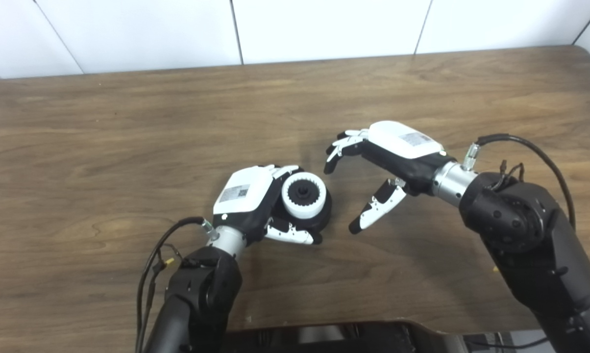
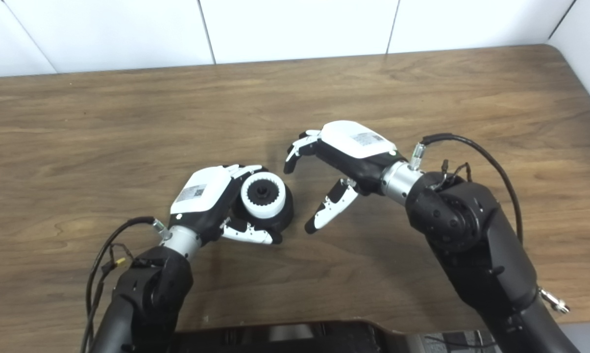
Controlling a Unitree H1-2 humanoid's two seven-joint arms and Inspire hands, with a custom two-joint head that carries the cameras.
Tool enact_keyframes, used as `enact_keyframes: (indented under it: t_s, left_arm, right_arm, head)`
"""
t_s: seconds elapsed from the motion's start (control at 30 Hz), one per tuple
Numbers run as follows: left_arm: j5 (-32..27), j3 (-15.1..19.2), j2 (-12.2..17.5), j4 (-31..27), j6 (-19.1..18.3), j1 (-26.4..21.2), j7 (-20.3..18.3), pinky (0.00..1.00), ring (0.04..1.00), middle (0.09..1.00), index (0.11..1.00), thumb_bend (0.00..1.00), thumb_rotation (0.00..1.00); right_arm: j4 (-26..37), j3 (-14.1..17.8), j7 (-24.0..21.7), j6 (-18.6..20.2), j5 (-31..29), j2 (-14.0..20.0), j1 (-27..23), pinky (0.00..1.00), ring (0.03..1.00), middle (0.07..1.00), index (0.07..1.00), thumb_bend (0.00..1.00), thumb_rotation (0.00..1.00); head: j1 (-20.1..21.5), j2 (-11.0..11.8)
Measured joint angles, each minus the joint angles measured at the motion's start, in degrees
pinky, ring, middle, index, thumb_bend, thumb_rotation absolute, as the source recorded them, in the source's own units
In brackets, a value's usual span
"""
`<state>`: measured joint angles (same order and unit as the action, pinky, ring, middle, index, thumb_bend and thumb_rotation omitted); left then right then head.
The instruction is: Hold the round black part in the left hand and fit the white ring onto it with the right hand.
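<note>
Wooden tabletop point(image 1: 128, 122) under both arms: left hand point(image 1: 256, 203) wraps the round black part point(image 1: 319, 218) with the toothed white ring point(image 1: 303, 195) apparently already seated on it, right hand point(image 1: 373, 171) spread empty just beside; fitting looks complete, next likely a seating check.

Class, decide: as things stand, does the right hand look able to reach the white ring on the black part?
Probably yes. The right hand is open and empty, beside the white ring, with only bare table between them. The left hand grips the black part from the far side.
</note>
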<state>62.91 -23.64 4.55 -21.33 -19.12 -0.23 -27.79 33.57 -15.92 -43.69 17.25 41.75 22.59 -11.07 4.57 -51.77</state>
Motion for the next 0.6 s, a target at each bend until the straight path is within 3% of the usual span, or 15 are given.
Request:
enact_keyframes:
  t_s: [0.2, 0.47, 0.6]
  left_arm:
    - [2.42, 0.27, -0.73, -1.54, -2.87, -0.73, -6.07, 1.0, 0.963, 0.949, 0.96, 1.0, 0.38]
    - [5.45, 2.24, -0.58, -4.1, -4.03, -1.52, -13.71, 1.0, 0.982, 0.977, 0.997, 1.0, 0.36]
    - [9.96, 4.85, -0.71, -7.69, -5.37, -2.57, -22.79, 1.0, 0.996, 0.983, 0.999, 1.0, 0.35]
  right_arm:
    - [0.0, 0.52, 0.64, 0.0, -0.37, 0.0, 0.0, 0.93, 0.932, 0.844, 0.682, 0.98, 0.29]
    - [0.0, 1.17, 1.12, 0.05, -0.51, 0.13, 0.01, 0.94, 0.941, 0.851, 0.69, 0.98, 0.28]
    - [0.0, 1.81, 1.12, 0.08, -0.61, 0.29, 0.02, 0.94, 0.94, 0.852, 0.691, 0.98, 0.28]
  head:
    - [-0.62, 0.18]
    - [-0.97, 0.35]
    - [-0.97, 0.35]
